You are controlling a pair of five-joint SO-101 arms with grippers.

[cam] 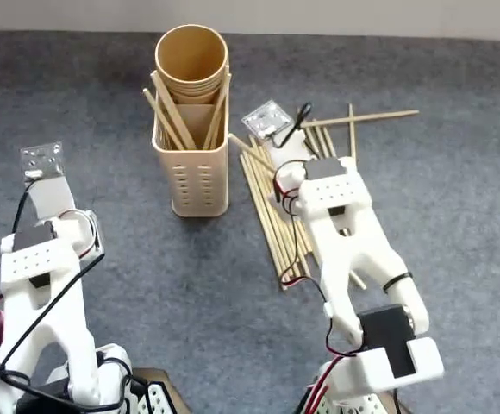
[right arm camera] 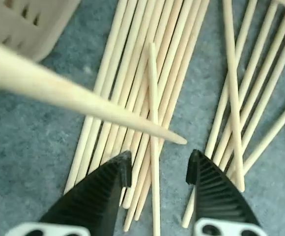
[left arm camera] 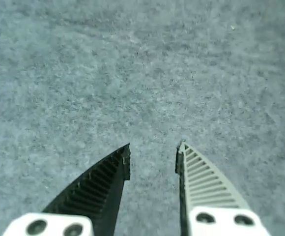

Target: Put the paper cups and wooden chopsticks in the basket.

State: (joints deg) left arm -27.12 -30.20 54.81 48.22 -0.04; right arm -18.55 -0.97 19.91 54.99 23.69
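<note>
A cream perforated basket (cam: pixel 190 177) stands at the back middle of the grey carpet. Stacked paper cups (cam: pixel 191 56) and a few wooden chopsticks (cam: pixel 171 112) stand in it. To its right, a pile of loose chopsticks (cam: pixel 271 220) lies on the carpet. My right gripper (right arm camera: pixel 159 162) hangs open just above that pile (right arm camera: pixel 142 98), holding nothing. One chopstick (right arm camera: pixel 83 101) slants across close to the camera, its tip near the fingers. My left gripper (left arm camera: pixel 153 157) is open over bare carpet, at the left (cam: pixel 43 164) and away from the basket.
More chopsticks (cam: pixel 353 121) lie scattered behind the right arm, one pointing to the right. A corner of the basket (right arm camera: pixel 29 24) is close beside the pile. Bare carpet spreads between the two arms and at the far right.
</note>
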